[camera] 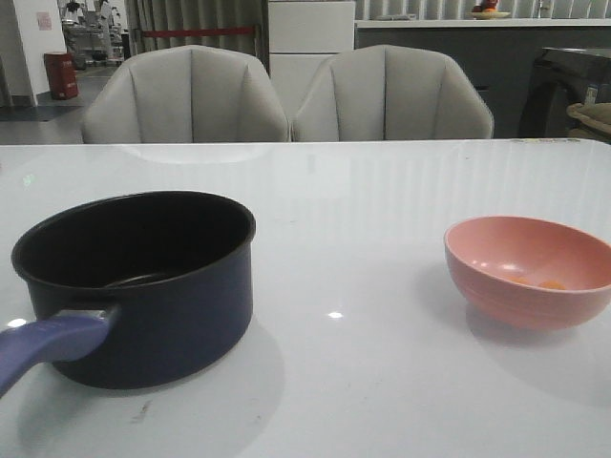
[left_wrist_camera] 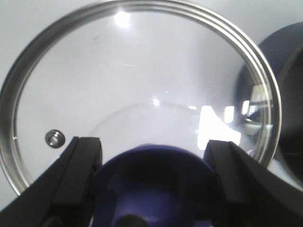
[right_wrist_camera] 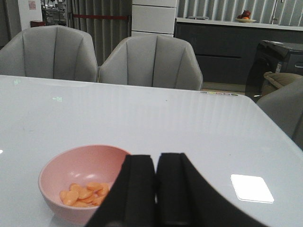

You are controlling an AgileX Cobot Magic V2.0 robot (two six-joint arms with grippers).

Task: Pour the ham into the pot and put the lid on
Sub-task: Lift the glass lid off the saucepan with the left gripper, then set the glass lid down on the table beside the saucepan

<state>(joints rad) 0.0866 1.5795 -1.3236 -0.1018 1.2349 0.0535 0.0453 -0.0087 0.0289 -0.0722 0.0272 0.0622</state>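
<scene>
left end effector (left_wrist_camera: 152,156) astride round glass lid (left_wrist_camera: 142,80)

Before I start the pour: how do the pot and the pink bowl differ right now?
The pot is dark navy with straight walls; the pink bowl curves in toward its base. The pot has a long blue-purple handle; the bowl has none. The bowl holds the ham, small orange-pink bits; the front view shows no ham inside the pot, though its floor is partly hidden. The pot stands on the left, the bowl on the right. Both sit upright and uncovered on the white table.
</scene>
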